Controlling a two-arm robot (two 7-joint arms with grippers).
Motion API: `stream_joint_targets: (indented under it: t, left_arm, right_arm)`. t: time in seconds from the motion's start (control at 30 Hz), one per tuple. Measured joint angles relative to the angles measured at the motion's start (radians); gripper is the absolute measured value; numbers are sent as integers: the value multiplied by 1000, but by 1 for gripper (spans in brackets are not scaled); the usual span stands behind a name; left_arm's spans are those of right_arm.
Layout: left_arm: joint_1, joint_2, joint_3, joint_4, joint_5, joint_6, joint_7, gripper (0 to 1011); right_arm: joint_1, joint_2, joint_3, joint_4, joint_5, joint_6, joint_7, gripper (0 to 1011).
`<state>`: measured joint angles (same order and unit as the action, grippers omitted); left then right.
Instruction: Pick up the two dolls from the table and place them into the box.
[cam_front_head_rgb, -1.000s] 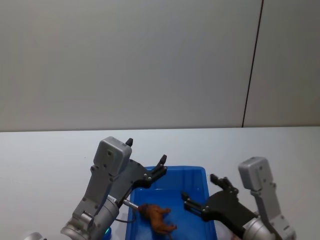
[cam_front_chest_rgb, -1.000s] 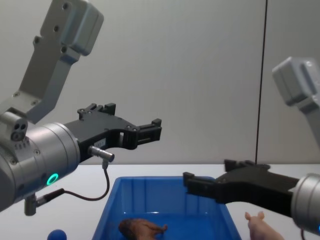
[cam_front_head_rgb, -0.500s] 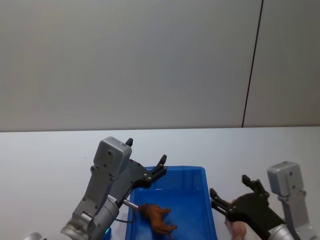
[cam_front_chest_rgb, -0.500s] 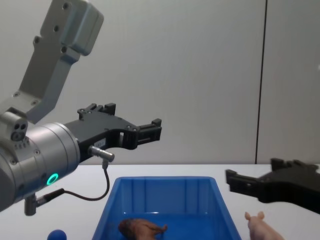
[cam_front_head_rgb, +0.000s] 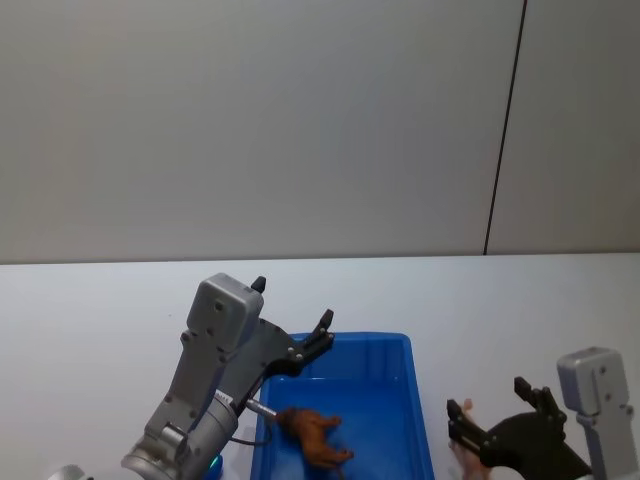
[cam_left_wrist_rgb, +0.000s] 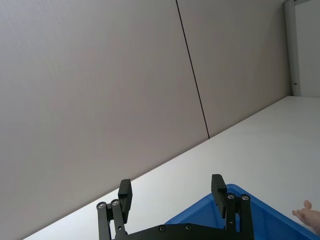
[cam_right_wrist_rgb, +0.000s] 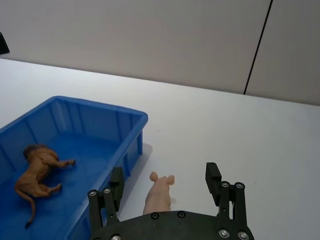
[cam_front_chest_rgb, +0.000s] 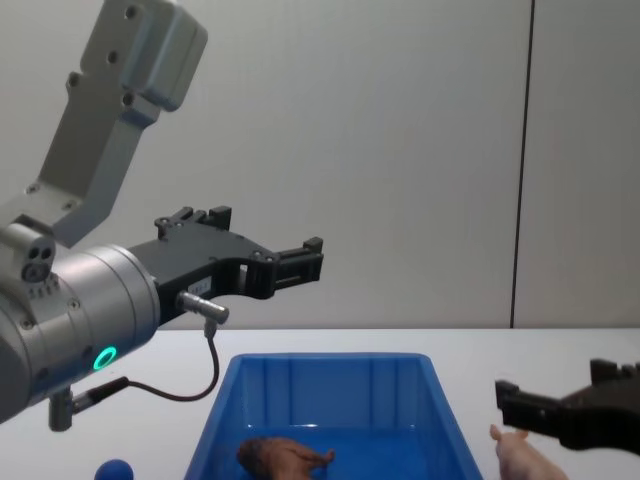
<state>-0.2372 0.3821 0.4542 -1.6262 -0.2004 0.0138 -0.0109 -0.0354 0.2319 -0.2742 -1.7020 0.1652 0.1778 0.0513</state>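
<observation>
The brown doll (cam_front_head_rgb: 315, 435) lies on the floor of the blue box (cam_front_head_rgb: 370, 341), also seen from the right wrist (cam_right_wrist_rgb: 37, 170) and the chest (cam_front_chest_rgb: 280, 457). The pink pig doll (cam_right_wrist_rgb: 159, 196) stands on the white table (cam_right_wrist_rgb: 240, 130) just right of the box (cam_right_wrist_rgb: 100, 103). My right gripper (cam_right_wrist_rgb: 164, 170) hovers open over the pig, one finger on each side of it, not touching. From the chest the pig (cam_front_chest_rgb: 525, 458) sits just below that gripper (cam_front_chest_rgb: 550, 380). My left gripper (cam_front_chest_rgb: 265, 231) is open and empty, held high over the box's left side.
A small blue ball (cam_front_chest_rgb: 115, 470) rests on the table left of the box (cam_front_chest_rgb: 330, 358). A grey wall with a dark vertical seam (cam_front_head_rgb: 505, 130) stands behind the table. Bare tabletop stretches to the right of the pig and beyond the box.
My right gripper has swung to the right, from over the box to over the pink pig on the table. The left arm and the brown doll have not moved.
</observation>
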Motion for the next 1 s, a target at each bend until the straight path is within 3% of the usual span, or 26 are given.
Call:
stream_joint_targets:
  t: [0.7,1.0]
  left_arm:
    - [0,0,0,0,0,0,0,1001]
    - [0,0,0,0,0,0,0,1001]
  right_arm:
    - [10,-38,-20,94,-8,25,0,1001]
    - [19,-55,-27,128,-9,46,-1,760]
